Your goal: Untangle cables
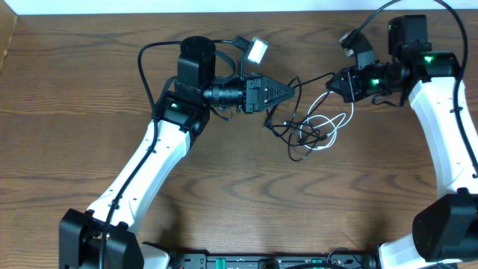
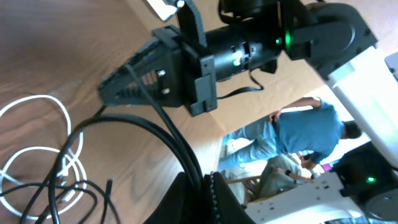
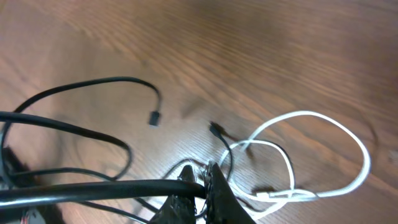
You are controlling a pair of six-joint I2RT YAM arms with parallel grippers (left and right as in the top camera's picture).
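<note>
Clamping the black cable [image 3: 93, 81] between them, left tool [image 1: 294, 89] and right tool [image 1: 334, 81] stretch it, seemingly freeing the white cable [image 3: 305, 114].

Open table [image 1: 261, 205] around tangled cables [image 1: 306, 134]

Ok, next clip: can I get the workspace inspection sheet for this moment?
Surface: brown wood-grain table.
Job's things: black cable and white cable looped through each other in a loose pile between the arms.
Clutter: nothing seen.
Grippers: left gripper and right gripper each appear shut on the black cable, with one strand running between them.
Cables: thicker arm wires arch above the arms, apart from the pile.
Surroundings: person in blue beyond the table edge.
</note>
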